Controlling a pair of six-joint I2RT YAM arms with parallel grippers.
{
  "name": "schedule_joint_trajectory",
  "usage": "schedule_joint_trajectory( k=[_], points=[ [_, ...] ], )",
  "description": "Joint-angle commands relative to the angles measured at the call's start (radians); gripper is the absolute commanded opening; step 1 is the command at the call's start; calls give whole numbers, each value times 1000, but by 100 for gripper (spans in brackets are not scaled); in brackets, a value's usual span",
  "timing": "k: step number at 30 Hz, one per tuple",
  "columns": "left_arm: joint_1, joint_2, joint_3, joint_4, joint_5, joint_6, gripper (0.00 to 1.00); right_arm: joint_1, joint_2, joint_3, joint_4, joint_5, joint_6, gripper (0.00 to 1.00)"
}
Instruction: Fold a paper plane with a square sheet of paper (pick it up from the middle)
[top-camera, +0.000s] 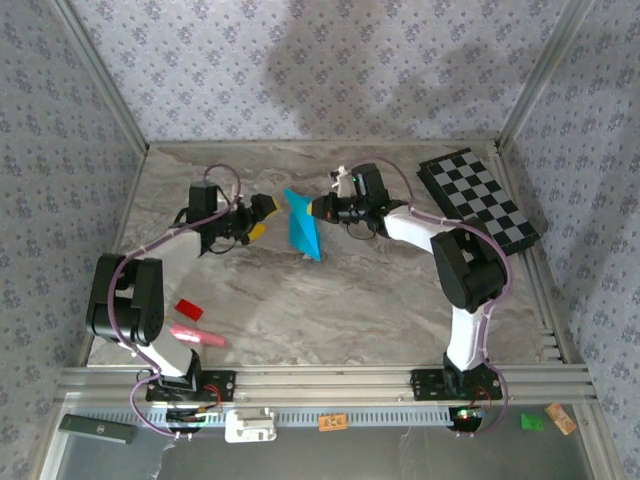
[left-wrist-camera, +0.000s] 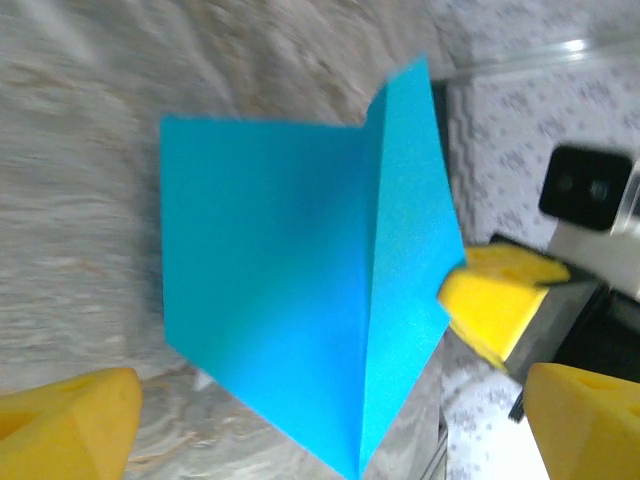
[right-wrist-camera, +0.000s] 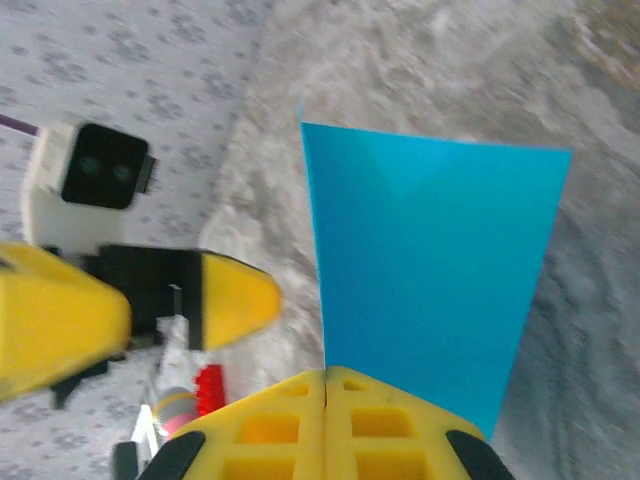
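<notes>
The cyan-blue sheet of paper (top-camera: 303, 226) stands on edge above the middle of the marble table, folded along one sharp crease (left-wrist-camera: 372, 300). My right gripper (top-camera: 318, 208) is shut on the sheet's edge from the right; its yellow fingertips (right-wrist-camera: 327, 385) meet with the paper (right-wrist-camera: 430, 280) running into the seam. In the left wrist view those fingers (left-wrist-camera: 495, 300) pinch the right flap. My left gripper (top-camera: 258, 217) is open just left of the paper and apart from it, its fingers (left-wrist-camera: 70, 430) spread wide on either side of the left wrist view.
A black-and-white checkered board (top-camera: 478, 198) lies at the back right. A small red block (top-camera: 188, 309) and a pink stick (top-camera: 197, 336) lie near the left arm's base. Patterned walls close off the table at the back and sides.
</notes>
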Motion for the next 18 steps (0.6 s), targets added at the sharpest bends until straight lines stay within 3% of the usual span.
schedule_joint_trajectory(
  k=[1, 7, 18],
  points=[
    [-23, -55, 6, 103, 61, 39, 96, -4, -37, -22, 130, -80, 120, 0],
    [-42, -41, -18, 291, 123, -30, 83, 1, -42, -22, 235, -141, 230, 1],
    [-78, -38, -12, 402, 160, -29, 60, 7, -24, -20, 382, -199, 378, 2]
  ],
)
